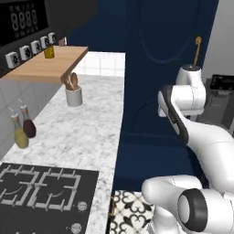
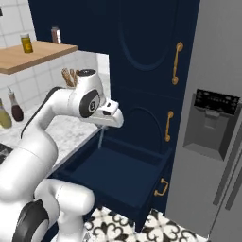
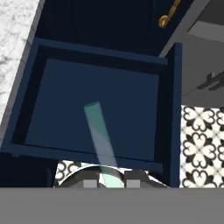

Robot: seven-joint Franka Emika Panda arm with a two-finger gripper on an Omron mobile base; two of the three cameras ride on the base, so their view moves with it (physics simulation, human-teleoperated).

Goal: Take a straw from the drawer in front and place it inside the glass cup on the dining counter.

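Above the open navy drawer [image 2: 118, 172], with free space overhead but the marble worktop [image 1: 87, 132] edge and fridge [image 2: 212, 142] flanking it, the gripper [image 3: 111, 180] is pinching a pale green straw [image 3: 99, 133] by its top, so swinging wide risks it slipping or clipping that edge.

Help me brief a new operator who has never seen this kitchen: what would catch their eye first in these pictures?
First, the pale green straw pinched in the gripper, its jaws shut on it, hanging over the open navy drawer, whose floor looks bare. Next, the white arm arching over that drawer, beside the marble worktop with its black gas hob.
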